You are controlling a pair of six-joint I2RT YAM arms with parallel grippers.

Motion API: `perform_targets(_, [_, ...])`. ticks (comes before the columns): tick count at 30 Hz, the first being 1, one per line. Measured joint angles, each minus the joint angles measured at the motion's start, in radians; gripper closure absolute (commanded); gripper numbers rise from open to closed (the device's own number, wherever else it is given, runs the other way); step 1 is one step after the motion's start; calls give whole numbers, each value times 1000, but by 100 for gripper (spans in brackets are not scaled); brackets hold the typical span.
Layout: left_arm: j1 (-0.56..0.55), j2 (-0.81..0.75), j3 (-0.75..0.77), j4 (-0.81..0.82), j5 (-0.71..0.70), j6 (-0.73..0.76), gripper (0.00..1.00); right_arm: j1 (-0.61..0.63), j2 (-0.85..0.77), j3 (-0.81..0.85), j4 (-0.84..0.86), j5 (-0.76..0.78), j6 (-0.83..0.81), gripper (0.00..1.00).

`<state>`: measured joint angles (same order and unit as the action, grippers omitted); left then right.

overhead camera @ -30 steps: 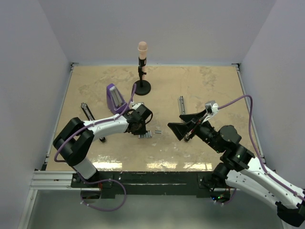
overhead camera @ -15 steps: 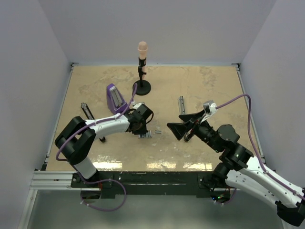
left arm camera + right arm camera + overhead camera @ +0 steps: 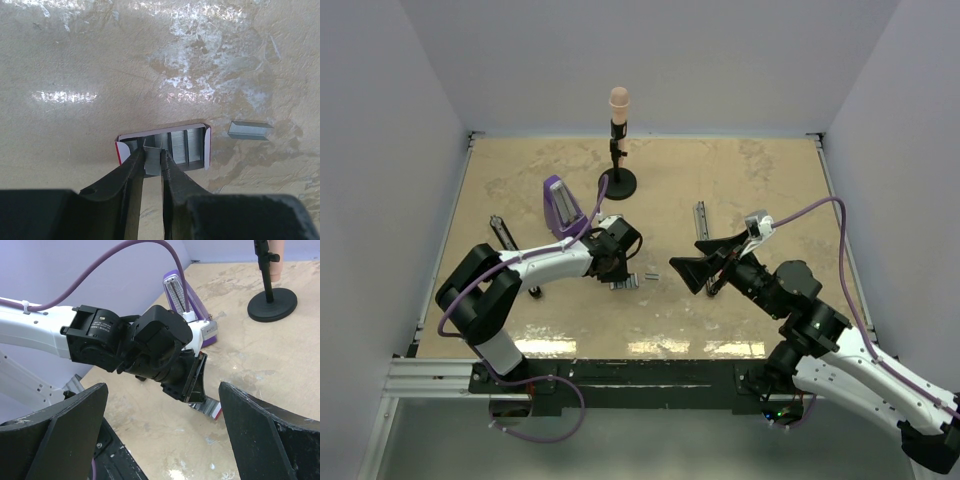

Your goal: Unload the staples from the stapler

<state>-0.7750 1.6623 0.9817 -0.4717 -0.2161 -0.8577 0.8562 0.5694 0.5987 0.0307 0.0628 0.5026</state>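
The left gripper (image 3: 151, 151) is low over a small pink-and-white box (image 3: 206, 145) near the middle of the table (image 3: 770, 170). Its fingers (image 3: 131, 172) are drawn close together and pinch one staple strip (image 3: 152, 162) at the left end of the box. That strip sits raised and slightly askew against the other rows of staples, which lie flat in the box to its right.

The loose staples (image 3: 250, 130), a short grey strip, lie flat on the table just right of the box, apart from it and touched by neither arm.

The right gripper (image 3: 162, 387) hangs above the table right of the loose staples, pointing left at the left gripper. Its fingers are spread wide and hold nothing.

The stapler (image 3: 700, 220), a slim grey bar, lies on the table just beyond the right gripper, running near to far, with nothing gripping it. A thin black bar (image 3: 504, 234) lies at the left side, beside the left arm's elbow. I cannot tell whether it belongs to the stapler.

A purple metronome (image 3: 558, 205) stands on the far side of the left arm. Farther back, a black stand (image 3: 618, 183) with a round base carries a pale pink tip.
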Motion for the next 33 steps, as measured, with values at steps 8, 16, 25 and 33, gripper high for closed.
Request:
perform_targets(8, [-1, 0, 4, -16, 0, -15, 72, 0, 0, 0, 0, 0, 0, 1])
perform_targets(16, [-9, 0, 13, -25, 0, -21, 71, 0, 0, 0, 0, 0, 0, 1])
perform_targets(25, [-13, -30, 48, -43, -6, -14, 66, 0, 51, -1, 3, 7, 1, 2])
perform_targets(33, [2, -55, 64, -46, -23, 7, 59, 0, 237, -1, 5, 22, -5, 13])
